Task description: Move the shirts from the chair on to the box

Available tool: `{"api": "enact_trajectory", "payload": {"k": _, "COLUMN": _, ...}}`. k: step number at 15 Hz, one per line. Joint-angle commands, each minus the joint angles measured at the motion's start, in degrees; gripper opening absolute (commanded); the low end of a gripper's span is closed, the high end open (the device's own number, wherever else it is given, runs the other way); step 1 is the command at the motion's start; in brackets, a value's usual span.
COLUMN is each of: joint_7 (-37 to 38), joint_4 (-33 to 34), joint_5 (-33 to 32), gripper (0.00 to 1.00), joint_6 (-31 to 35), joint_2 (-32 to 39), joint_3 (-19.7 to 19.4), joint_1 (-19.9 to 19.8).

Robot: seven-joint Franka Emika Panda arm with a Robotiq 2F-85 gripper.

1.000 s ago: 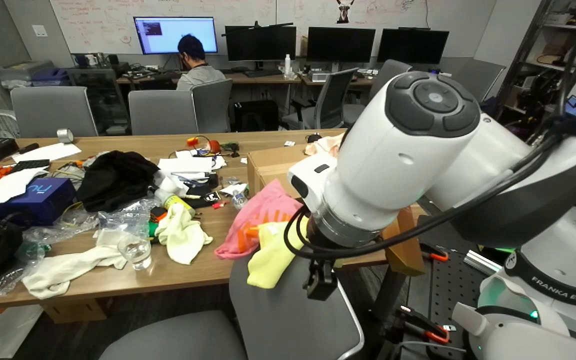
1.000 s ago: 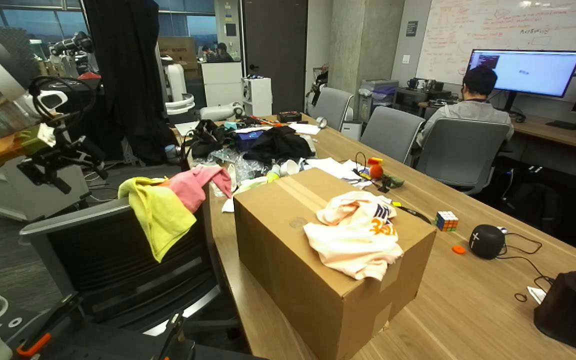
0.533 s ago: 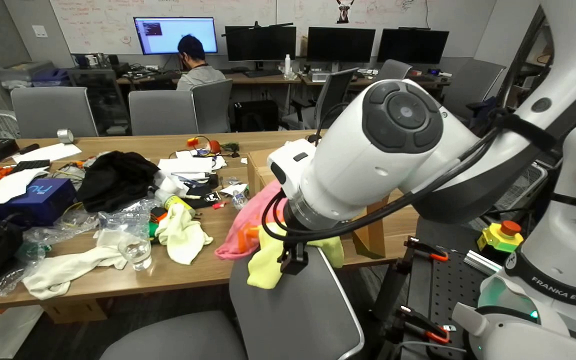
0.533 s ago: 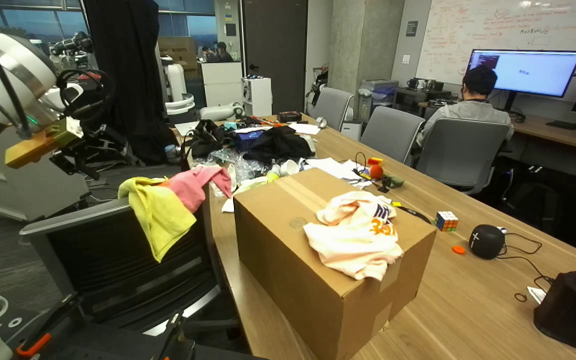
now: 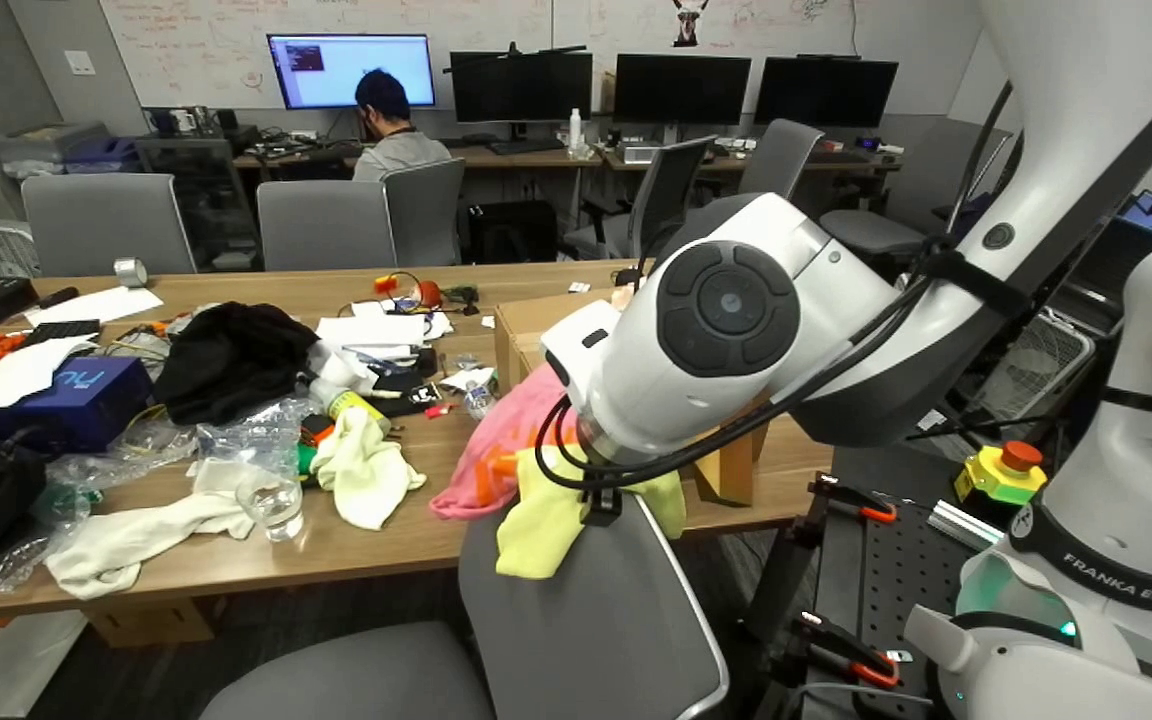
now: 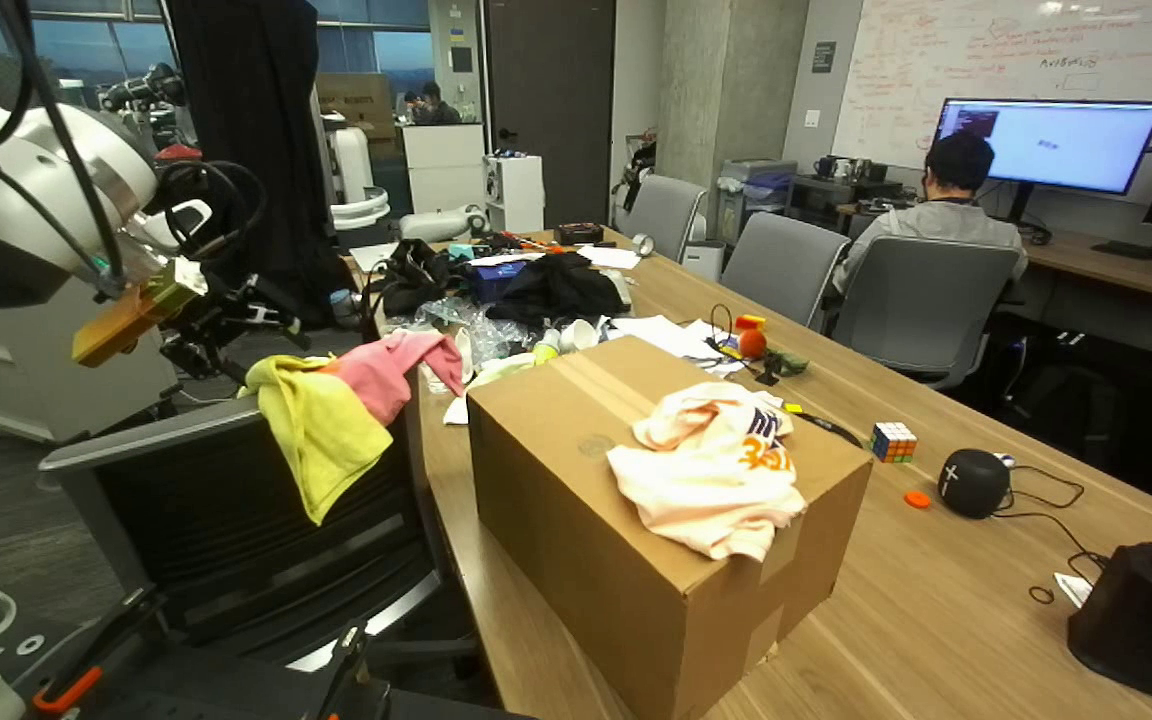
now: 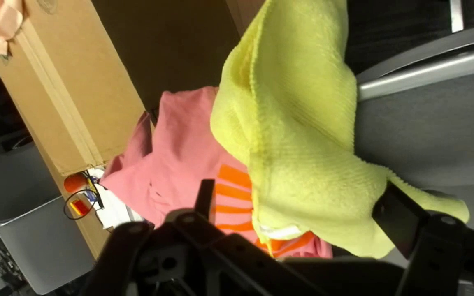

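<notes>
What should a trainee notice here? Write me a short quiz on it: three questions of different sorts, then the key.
1. True or false: the peach shirt lies on top of the cardboard box.
2. Which colour is the terry cloth draped over the back of a grey office chair? A) blue B) white C) yellow
3. Fill in "open" or "shut": in the wrist view, the fingers stand ____.

Key:
1. True
2. C
3. open
</notes>
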Motion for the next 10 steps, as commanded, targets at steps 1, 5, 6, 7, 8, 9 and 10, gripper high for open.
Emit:
{"api": "enact_trajectory", "payload": {"k": 1, "joint_7": 1.13, "joint_4": 2.19, "joint_5": -1.35, "gripper": 0.66, "joint_6": -2.66, "joint_2": 2.44, "joint_3": -2.96, "joint_1": 2.61}}
{"api": "enact_trajectory", "payload": {"k": 5, "joint_7": 0.87, "joint_4": 2.78, "joint_5": -0.88, "gripper": 0.35, "joint_6": -2.86, "joint_2": 2.80, "joint_3": -3.98, "joint_1": 3.76}}
{"api": "enact_trajectory", "payload": {"k": 6, "joint_7": 0.78, "joint_4": 2.78, "joint_5": -0.74, "gripper": 0.27, "joint_6": -2.78, "joint_2": 2.67, "joint_3": -4.09, "joint_1": 3.95}}
{"api": "enact_trajectory", "payload": {"k": 7, "joint_7": 0.68, "joint_4": 2.81, "joint_5": -0.59, "gripper": 0.20, "joint_6": -2.82, "joint_2": 2.50, "joint_3": -4.16, "joint_1": 4.15}}
{"api": "enact_trajectory", "payload": {"k": 8, "joint_7": 0.58, "joint_4": 2.83, "joint_5": -0.38, "gripper": 0.12, "joint_6": -2.75, "joint_2": 2.23, "joint_3": -4.15, "joint_1": 4.35}}
{"api": "enact_trajectory", "payload": {"k": 9, "joint_7": 0.65, "joint_4": 2.85, "joint_5": -0.41, "gripper": 0.05, "joint_6": -2.65, "joint_2": 1.95, "joint_3": -4.13, "joint_1": 4.51}}
{"api": "enact_trajectory", "payload": {"k": 10, "joint_7": 0.62, "joint_4": 2.82, "joint_5": -0.31, "gripper": 0.01, "joint_6": -2.55, "joint_2": 1.38, "joint_3": -4.01, "joint_1": 4.70}}
